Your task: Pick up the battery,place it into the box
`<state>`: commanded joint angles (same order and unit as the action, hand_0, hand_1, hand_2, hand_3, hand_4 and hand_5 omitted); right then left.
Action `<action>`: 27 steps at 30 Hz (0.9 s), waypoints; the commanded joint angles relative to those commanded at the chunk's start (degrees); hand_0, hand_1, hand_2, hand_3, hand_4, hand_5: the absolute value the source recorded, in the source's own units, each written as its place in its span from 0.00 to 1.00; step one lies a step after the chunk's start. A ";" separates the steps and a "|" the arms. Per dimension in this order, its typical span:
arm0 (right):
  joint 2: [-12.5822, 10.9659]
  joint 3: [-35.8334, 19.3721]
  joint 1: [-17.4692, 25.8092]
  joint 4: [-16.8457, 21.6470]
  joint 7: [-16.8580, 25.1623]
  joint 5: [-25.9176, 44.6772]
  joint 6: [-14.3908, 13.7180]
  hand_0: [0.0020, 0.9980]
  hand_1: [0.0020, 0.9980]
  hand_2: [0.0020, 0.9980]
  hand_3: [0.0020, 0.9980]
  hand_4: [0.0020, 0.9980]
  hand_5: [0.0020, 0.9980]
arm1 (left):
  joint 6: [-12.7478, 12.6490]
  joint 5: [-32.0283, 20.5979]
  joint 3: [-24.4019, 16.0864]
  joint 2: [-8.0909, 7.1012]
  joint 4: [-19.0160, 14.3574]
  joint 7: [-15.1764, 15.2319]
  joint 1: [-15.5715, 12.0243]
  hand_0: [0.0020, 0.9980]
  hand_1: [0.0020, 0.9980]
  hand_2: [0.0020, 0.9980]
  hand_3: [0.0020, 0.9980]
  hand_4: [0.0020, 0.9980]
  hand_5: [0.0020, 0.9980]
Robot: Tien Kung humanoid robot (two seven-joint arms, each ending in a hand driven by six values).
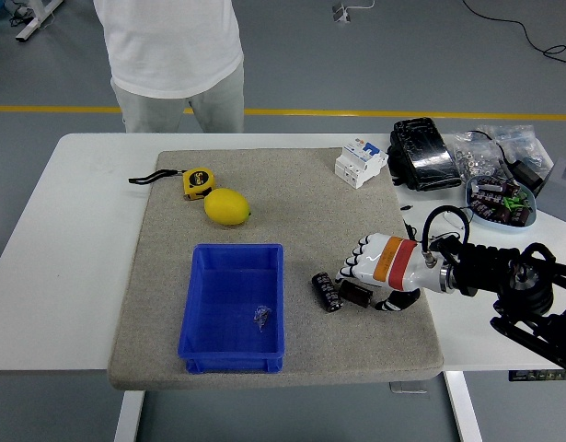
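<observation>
Two black cylindrical batteries lie on the grey mat [292,198], right of the blue box [233,307]. One battery [327,292] lies free, a short way from the box's right wall. The other battery [356,295] lies just to its right, under my right hand [367,276]. That hand is white with an orange and red wrist band and comes in from the right. Its fingers [353,265] curl over the battery and the thumb sits to the right of it, low on the mat. The box holds only a small clear scrap [261,317]. My left arm does not show.
A lemon [227,206] and a yellow tape measure [197,182] lie at the mat's back left. A white circuit breaker [360,162], a black pouch [421,153], bags of parts [485,152] and a bowl of components [501,203] crowd the back right. A person in white stands at the far side.
</observation>
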<state>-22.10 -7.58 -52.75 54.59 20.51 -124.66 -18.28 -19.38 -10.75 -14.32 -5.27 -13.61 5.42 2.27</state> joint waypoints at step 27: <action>-1.86 -3.21 -0.79 3.07 -0.17 0.80 0.22 0.60 0.49 0.54 0.45 0.68 0.08 | -0.14 2.20 -1.15 -0.25 0.17 -0.55 -0.43 0.78 0.75 0.80 0.75 0.81 0.68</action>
<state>-23.96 -10.79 -53.54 57.65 20.34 -123.86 -18.06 -19.52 -8.55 -15.47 -5.52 -13.44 4.87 1.85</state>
